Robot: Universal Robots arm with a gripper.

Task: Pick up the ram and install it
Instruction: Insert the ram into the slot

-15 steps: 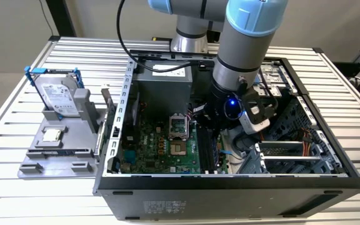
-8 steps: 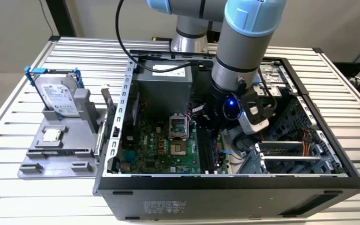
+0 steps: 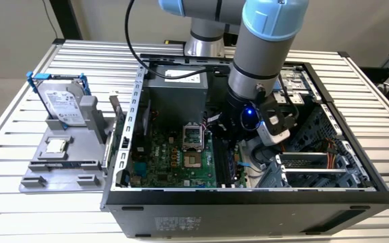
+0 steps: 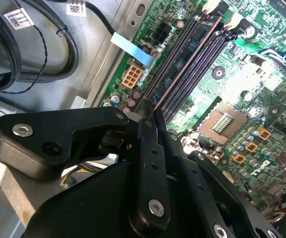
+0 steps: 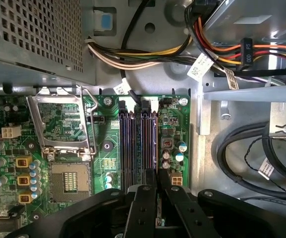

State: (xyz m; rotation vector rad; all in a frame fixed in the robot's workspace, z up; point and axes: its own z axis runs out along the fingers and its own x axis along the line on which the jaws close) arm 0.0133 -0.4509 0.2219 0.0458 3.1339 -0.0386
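The ram [image 4: 182,64] stands on edge in the motherboard's memory slots [image 5: 138,144], its long axis running along the slots; in the second wrist view its thin coppery top edge runs from the white latch tabs [image 4: 213,7] at the far end of the slots straight back to the gripper [image 4: 150,116]. The gripper's two black fingers [image 5: 143,198] sit close together over the middle of the stick, with only a narrow gap between them in the first wrist view; they seem pinched on the ram's edge, though the contact itself is hidden. So the stick lies directly under the gripper, lengthwise in line with it, not across it. Whether it is fully seated I cannot tell. Beside the slots is the open processor socket [image 5: 69,181] with its raised metal frame. In the exterior view the arm reaches down into the open computer case [image 3: 248,195], which sits on the slatted tabletop [image 3: 32,212], with a hard drive [image 3: 63,104] in a blue frame on a grey stand near the exterior view's left edge.
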